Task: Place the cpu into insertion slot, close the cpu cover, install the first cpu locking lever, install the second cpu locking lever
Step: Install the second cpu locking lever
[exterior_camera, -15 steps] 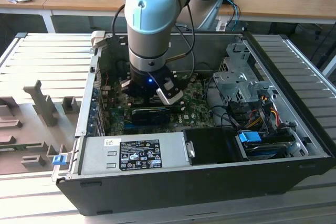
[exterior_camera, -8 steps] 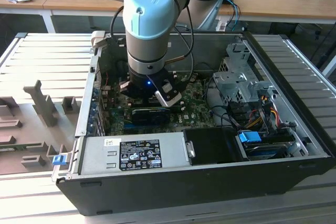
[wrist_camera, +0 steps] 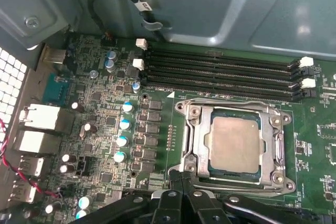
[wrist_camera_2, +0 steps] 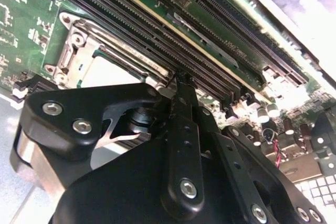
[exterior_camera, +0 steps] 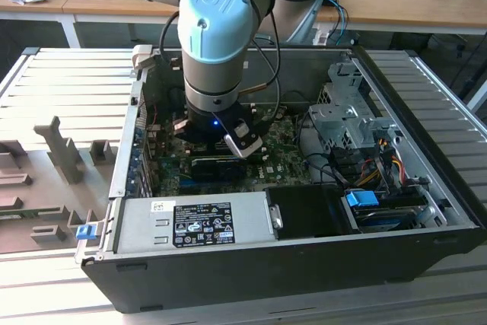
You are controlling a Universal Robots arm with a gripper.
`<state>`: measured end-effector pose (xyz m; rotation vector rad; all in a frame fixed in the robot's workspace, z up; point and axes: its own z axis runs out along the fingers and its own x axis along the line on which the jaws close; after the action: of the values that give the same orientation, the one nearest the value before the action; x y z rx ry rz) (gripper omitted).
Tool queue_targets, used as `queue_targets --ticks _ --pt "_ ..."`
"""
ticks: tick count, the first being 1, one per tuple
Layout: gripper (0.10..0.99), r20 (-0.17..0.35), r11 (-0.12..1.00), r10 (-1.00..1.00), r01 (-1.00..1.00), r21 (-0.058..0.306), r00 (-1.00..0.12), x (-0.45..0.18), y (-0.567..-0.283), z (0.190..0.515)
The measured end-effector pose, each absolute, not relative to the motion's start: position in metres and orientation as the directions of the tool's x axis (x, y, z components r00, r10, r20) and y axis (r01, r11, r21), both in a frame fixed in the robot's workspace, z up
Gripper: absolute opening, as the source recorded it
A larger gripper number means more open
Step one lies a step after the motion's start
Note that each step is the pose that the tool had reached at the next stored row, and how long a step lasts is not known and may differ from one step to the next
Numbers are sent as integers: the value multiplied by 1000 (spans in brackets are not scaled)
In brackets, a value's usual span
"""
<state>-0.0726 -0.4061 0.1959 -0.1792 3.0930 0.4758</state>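
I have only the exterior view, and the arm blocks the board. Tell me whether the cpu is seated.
Observer: Yes. In the first wrist view the cpu lies flat inside the insertion slot.
Operator: Report the cover.
Observer: The cpu cover is down over the slot, and the cpu's metal face shows through its window.
Operator: Give me the claw's position.
Observer: The claw is at the side of the cover facing away from the long black slots.
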Motion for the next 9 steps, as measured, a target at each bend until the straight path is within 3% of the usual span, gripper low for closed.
queue_targets --ticks 9 --pt "106 -25 944 -112 -114 311 -993 -80 -406 194"
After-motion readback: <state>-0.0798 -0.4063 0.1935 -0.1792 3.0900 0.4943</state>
